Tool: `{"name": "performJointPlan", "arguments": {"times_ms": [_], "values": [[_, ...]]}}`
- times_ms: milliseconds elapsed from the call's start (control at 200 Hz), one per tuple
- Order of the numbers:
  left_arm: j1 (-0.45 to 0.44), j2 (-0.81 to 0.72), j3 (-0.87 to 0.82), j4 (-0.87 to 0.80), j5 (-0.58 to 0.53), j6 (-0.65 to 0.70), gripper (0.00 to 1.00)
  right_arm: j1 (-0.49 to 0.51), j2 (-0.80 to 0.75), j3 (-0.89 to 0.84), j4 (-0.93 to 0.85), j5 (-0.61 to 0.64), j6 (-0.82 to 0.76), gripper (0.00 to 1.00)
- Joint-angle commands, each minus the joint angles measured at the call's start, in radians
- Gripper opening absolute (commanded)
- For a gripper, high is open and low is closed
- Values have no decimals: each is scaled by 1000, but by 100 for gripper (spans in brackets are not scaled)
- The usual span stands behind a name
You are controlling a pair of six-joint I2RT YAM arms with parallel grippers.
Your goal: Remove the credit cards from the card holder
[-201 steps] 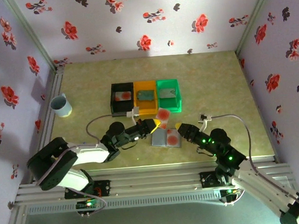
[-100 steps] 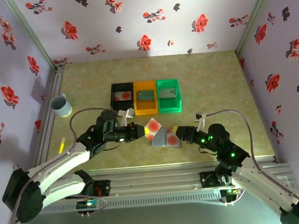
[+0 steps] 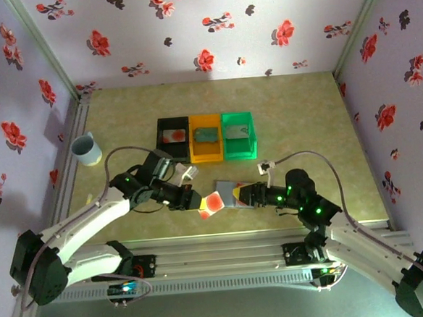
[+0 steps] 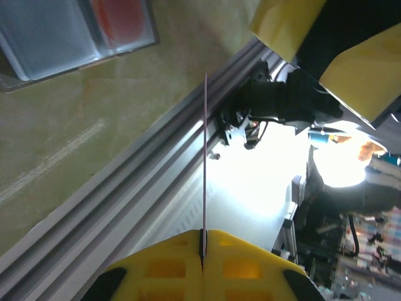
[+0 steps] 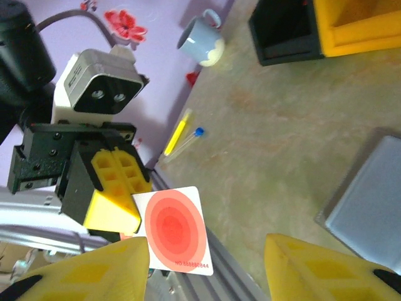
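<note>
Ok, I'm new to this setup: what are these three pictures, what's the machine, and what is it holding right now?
Two robot arms are bolted at the table's near edge. One picture looks down from above and behind them; the other two come from a camera on each wrist, so the yellow blocks at their bottom edge are that arm's own fingers. The left hand is shut on a white card with a red mark; its wrist camera sees that card edge-on, as a thin line. The right hand is open, near the blue-grey card holder. Behind stand black, orange and green bins with cards in them, and a cup at the left.
</note>
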Motion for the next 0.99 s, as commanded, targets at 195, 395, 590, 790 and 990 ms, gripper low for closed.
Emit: {"name": "performJointPlan", "arguments": {"times_ms": [195, 395, 590, 790, 990], "values": [[-10, 3, 49, 1, 139, 55, 0, 26, 57, -18, 156, -125, -11, 50], [-27, 7, 61, 11, 145, 63, 0, 82, 100, -8, 184, -130, -14, 47], [-30, -1, 62, 23, 152, 62, 0, 107, 123, -8, 204, -124, -22, 43], [-32, -3, 57, 25, 158, 66, 0, 126, 126, -11, 231, -131, -19, 33], [-33, -6, 57, 27, 161, 69, 0, 135, 134, -11, 245, -134, -18, 25]]}}
